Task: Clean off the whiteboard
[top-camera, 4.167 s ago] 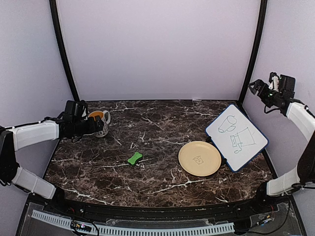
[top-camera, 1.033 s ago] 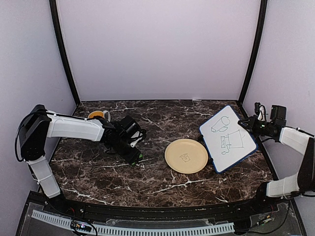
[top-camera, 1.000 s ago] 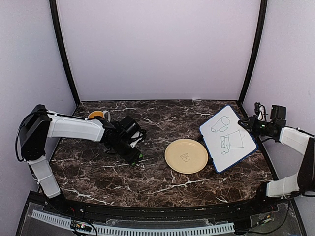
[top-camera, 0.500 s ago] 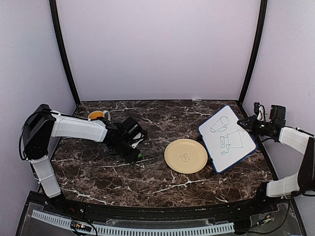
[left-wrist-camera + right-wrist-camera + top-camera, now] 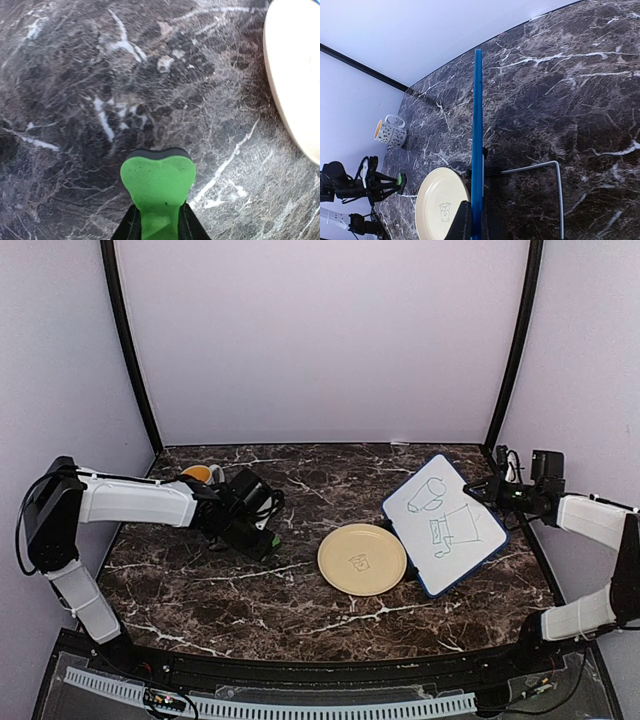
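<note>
Right tool [image 5: 476,221] clamped on the frame edge of the small white, blue-framed rectangular whiteboard [image 5: 445,525], tilted just beside the round pale-yellow plate [image 5: 362,558]; left tool [image 5: 159,227] pinching the green bone-shaped eraser [image 5: 158,180]; I judge the board light, stiff, slick, best held by its frame.

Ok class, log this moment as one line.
left gripper: shut on green eraser | right gripper: shut on whiteboard frame | drawings unerased

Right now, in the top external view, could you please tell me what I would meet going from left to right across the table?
A patterned mug → green eraser, pinched in the left gripper → pale-yellow plate → whiteboard, held by the right gripper.
</note>
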You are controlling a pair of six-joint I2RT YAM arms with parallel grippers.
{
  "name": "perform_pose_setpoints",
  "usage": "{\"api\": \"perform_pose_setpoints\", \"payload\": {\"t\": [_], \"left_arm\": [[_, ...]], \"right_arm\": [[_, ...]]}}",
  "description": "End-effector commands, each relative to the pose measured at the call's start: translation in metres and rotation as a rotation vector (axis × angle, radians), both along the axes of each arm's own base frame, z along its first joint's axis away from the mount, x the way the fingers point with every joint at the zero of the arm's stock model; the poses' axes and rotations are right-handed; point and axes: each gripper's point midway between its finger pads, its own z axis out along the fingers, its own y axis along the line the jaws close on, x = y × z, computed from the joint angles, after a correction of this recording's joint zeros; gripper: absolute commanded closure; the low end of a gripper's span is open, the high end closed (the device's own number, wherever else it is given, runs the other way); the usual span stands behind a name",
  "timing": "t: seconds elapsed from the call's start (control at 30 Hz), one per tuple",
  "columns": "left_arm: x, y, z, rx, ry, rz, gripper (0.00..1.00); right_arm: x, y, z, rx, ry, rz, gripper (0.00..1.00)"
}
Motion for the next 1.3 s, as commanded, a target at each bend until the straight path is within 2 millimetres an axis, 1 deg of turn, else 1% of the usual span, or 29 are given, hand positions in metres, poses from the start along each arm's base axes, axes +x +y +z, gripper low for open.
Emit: {"api": "perform_pose_setpoints", "payload": {"t": [0.0, 0.03, 0.07, 0.1, 0.2, 0.33, 0.47, 0.53, 0.67, 0.77, 0.83, 0.87, 0.9, 0.93, 0.97, 1.07, 1.1, 1.13, 1.17, 1.23, 1.27], "left_arm": [[0.013, 0.011, 0.044, -0.160, -0.075, 0.110, 0.92], [0.015, 0.014, 0.053, -0.185, -0.092, 0.122, 0.92], [0.016, 0.017, 0.054, -0.199, -0.094, 0.135, 0.93], [0.015, 0.018, 0.061, -0.219, -0.110, 0.139, 0.93], [0.015, 0.023, 0.071, -0.258, -0.126, 0.157, 0.95], [0.015, 0.027, 0.082, -0.292, -0.158, 0.171, 0.96], [0.015, 0.025, 0.091, -0.326, -0.178, 0.167, 0.96], [0.014, 0.023, 0.095, -0.348, -0.194, 0.152, 0.96], [0.013, 0.016, 0.106, -0.406, -0.237, 0.105, 0.97], [0.012, -0.001, 0.115, -0.462, -0.250, 0.037, 0.97], [0.012, -0.016, 0.118, -0.480, -0.254, -0.004, 0.98], [0.016, -0.025, 0.120, -0.486, -0.260, -0.018, 0.98], [0.013, -0.034, 0.120, -0.486, -0.260, -0.043, 0.98], [0.018, -0.045, 0.120, -0.488, -0.262, -0.055, 0.98], [0.016, -0.053, 0.121, -0.491, -0.259, -0.072, 0.98], [0.026, -0.085, 0.125, -0.522, -0.254, -0.121, 0.98], [0.026, -0.093, 0.126, -0.527, -0.252, -0.138, 0.98], [0.030, -0.102, 0.126, -0.522, -0.250, -0.152, 0.98], [0.032, -0.108, 0.127, -0.522, -0.252, -0.160, 0.99], [0.043, -0.123, 0.128, -0.508, -0.256, -0.174, 0.99], [0.045, -0.126, 0.126, -0.498, -0.255, -0.183, 0.99]], "right_arm": [[-0.014, 0.032, -0.022, 0.031, 0.105, 0.073, 1.00], [-0.015, 0.041, -0.022, 0.033, 0.099, 0.094, 1.00], [-0.015, 0.049, -0.021, 0.032, 0.092, 0.110, 1.00], [-0.016, 0.056, -0.021, 0.031, 0.091, 0.123, 1.00], [-0.017, 0.076, -0.020, 0.039, 0.092, 0.155, 1.00], [-0.020, 0.108, -0.018, 0.046, 0.089, 0.207, 1.00], [-0.026, 0.143, -0.017, 0.056, 0.090, 0.262, 1.00], [-0.033, 0.164, -0.018, 0.058, 0.093, 0.302, 1.00], [-0.040, 0.195, -0.017, 0.067, 0.095, 0.365, 1.00], [-0.042, 0.206, -0.018, 0.059, 0.094, 0.394, 1.00], [-0.041, 0.207, -0.017, 0.048, 0.093, 0.401, 1.00], [-0.040, 0.207, -0.017, 0.035, 0.088, 0.404, 1.00], [-0.039, 0.207, -0.015, 0.029, 0.082, 0.407, 1.00], [-0.039, 0.207, -0.014, 0.024, 0.082, 0.409, 1.00], [-0.039, 0.207, -0.014, 0.022, 0.080, 0.410, 1.00], [-0.040, 0.207, -0.012, 0.021, 0.077, 0.415, 1.00], [-0.040, 0.207, -0.013, 0.019, 0.081, 0.417, 1.00], [-0.040, 0.207, -0.013, 0.016, 0.081, 0.416, 1.00], [-0.041, 0.206, -0.013, 0.014, 0.081, 0.417, 1.00], [-0.041, 0.206, -0.014, 0.012, 0.082, 0.418, 1.00], [-0.041, 0.206, -0.013, 0.012, 0.082, 0.417, 1.00]]}}
